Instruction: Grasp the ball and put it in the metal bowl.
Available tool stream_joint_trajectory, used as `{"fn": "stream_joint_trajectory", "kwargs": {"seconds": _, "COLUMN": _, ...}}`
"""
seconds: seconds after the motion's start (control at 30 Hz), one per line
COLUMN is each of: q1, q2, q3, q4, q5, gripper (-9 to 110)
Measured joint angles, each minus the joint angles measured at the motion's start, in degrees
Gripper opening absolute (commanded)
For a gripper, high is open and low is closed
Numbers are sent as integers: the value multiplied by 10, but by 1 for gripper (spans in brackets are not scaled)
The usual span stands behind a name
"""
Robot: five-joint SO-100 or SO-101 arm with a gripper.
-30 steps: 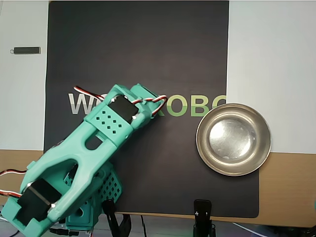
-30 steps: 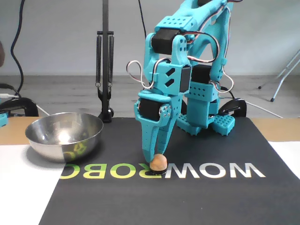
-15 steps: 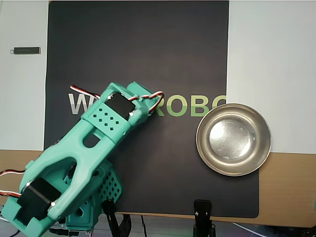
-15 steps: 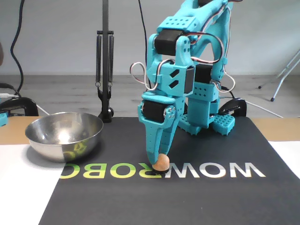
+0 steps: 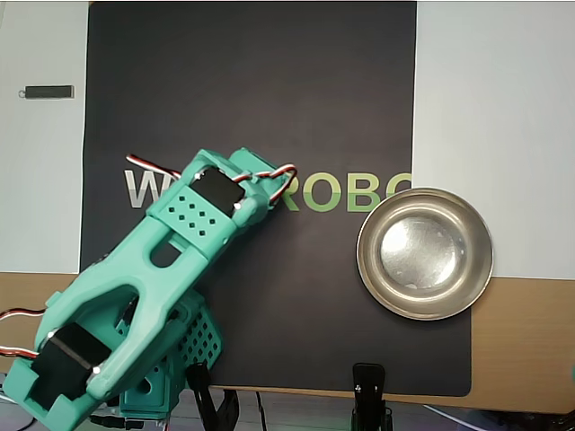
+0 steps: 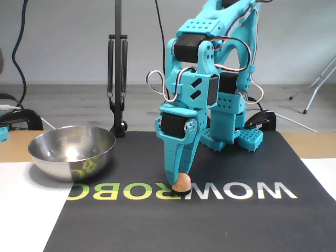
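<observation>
In the fixed view the peach-orange ball (image 6: 181, 182) rests on the black mat (image 6: 236, 220), over the printed letters. My teal gripper (image 6: 177, 184) points straight down, and its fingers (image 6: 176, 157) narrow to a point, with the tips at the ball. The metal bowl (image 6: 68, 165) stands apart at the left, empty. In the overhead view my arm (image 5: 180, 260) covers both gripper tips and ball. There the metal bowl (image 5: 377, 287) sits at the mat's right edge.
A black lamp post with springs (image 6: 117, 79) stands behind the bowl. White sheets (image 5: 494, 108) flank the mat. A small dark stick (image 5: 48, 92) lies at upper left in the overhead view. Black clamps (image 5: 368, 386) grip the table edge by my base.
My gripper has shifted slightly right in the fixed view, and the ball has moved with it. The bowl has stayed put.
</observation>
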Motion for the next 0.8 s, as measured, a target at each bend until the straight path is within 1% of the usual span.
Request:
{"fn": "stream_joint_trajectory", "kwargs": {"seconds": 0.1, "q1": 1, "q2": 0, "q3": 0, "q4": -16, "q5": 0, "gripper": 47}}
{"fn": "stream_joint_trajectory", "kwargs": {"seconds": 0.8, "q1": 1, "q2": 0, "q3": 0, "q4": -18, "q5": 0, "gripper": 46}}
